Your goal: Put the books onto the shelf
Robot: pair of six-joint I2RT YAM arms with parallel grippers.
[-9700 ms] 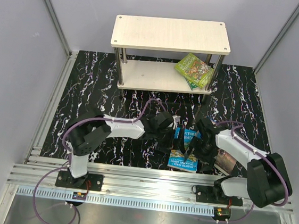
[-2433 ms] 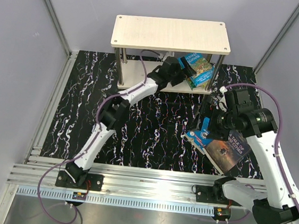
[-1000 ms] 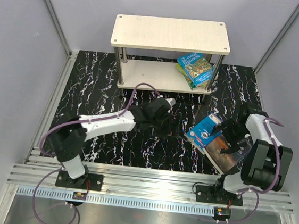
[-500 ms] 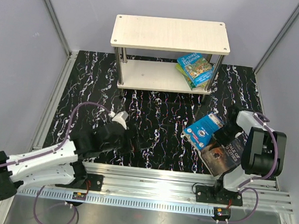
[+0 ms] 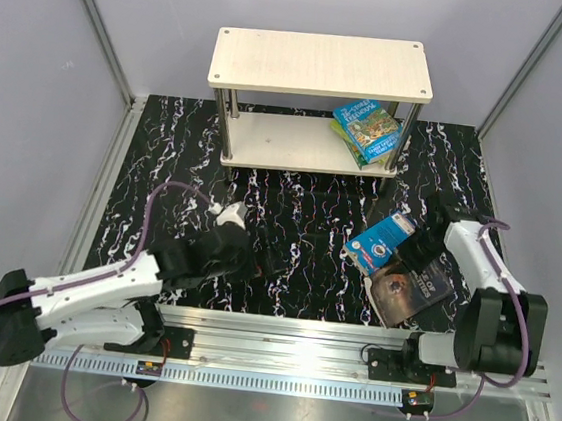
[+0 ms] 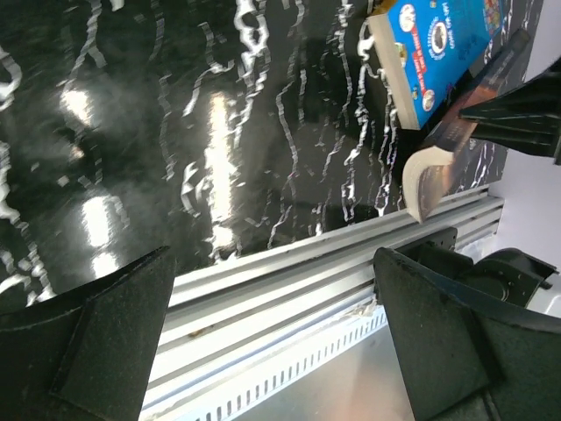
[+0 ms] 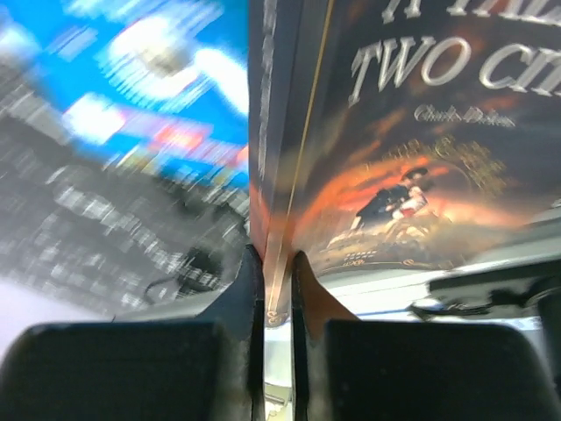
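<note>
- My left arm lies low and stretched along the near left part of the table [image 5: 186, 160]. Its elbow is out toward the near left corner and its wrist points right, toward the table's middle.
- The left fingers [image 5: 264, 261] stand wide apart with nothing between them, over bare table close to the near edge.
- My right arm is folded tight above its base by the near right corner, with the forearm reaching in toward the table's middle.
- The right fingers [image 5: 415, 257] are clamped on the edge of the dark book [image 5: 408, 292], pinching it thin between them.
- The dark book sits tilted near the near right corner, and the blue book [image 5: 384, 237] lies against its far left side.
- Two more books [image 5: 367, 129] are stacked at the right end of the lower board of the shelf [image 5: 321, 64], toward the table's far edge.
</note>
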